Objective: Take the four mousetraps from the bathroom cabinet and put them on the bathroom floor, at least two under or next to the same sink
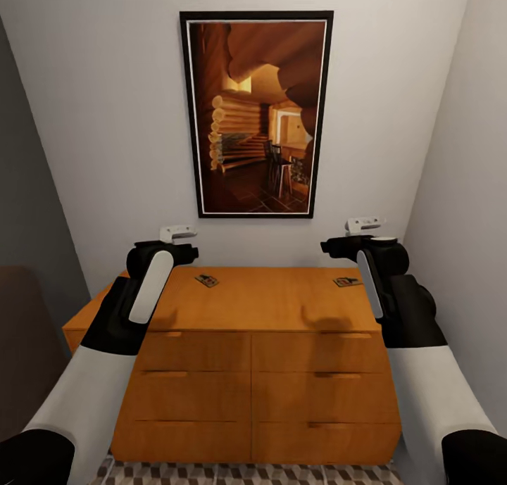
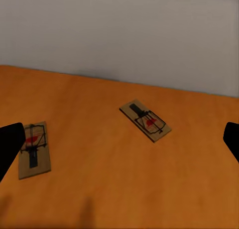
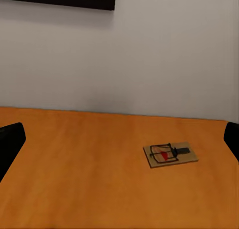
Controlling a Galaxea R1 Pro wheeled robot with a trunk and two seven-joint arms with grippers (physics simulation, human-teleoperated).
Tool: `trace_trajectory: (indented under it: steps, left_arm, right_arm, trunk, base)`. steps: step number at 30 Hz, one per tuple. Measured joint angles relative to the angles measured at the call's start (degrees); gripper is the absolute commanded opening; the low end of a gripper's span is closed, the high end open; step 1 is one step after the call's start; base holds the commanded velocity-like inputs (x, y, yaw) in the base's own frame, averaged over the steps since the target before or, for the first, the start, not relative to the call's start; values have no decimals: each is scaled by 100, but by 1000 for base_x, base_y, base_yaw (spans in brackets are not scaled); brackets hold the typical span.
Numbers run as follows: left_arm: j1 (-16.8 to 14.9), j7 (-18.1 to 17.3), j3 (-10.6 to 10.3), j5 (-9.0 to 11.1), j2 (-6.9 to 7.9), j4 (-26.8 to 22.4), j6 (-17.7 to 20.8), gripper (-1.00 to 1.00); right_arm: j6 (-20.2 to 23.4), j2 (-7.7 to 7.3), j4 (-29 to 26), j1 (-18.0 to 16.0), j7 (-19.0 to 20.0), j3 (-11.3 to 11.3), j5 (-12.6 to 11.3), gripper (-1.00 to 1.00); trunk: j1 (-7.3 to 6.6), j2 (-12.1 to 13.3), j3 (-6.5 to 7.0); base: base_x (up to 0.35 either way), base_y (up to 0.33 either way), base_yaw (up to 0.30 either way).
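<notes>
Mousetraps atop orange-brown cabinet

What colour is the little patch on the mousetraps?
Red, on the tan mousetrap, clearest in the left wrist view.

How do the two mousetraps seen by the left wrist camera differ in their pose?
The centre mousetrap lies diagonally on the cabinet top, nearer the wall. The left-edge mousetrap lies almost lengthwise, nearer the camera and partly behind a dark fingertip. Both are flat tan boards with dark metal and a red spot.
</notes>
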Motion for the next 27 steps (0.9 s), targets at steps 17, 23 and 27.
trace_trajectory:
  steps: [17, 23, 27]
  left_arm:
    - [35, 0, -9, 0, -58, 17, 7, 100]
    - [45, 0, -10, 0, -68, 22, 8, 100]
    - [98, 0, -10, 10, -104, 23, 9, 100]
  right_arm:
    - [2, -524, -22, 81, 3, 9, 3, 100]
    - [-1, -611, -25, 81, 1, 14, 3, 100]
    - [-6, -972, -33, 81, 16, -29, -11, 100]
  trunk:
    - [0, 0, 0]
    - [0, 0, 0]
    - [0, 0, 0]
  base:
    - [6, 0, 0]
    - [0, 0, 0]
    - [0, 0, 0]
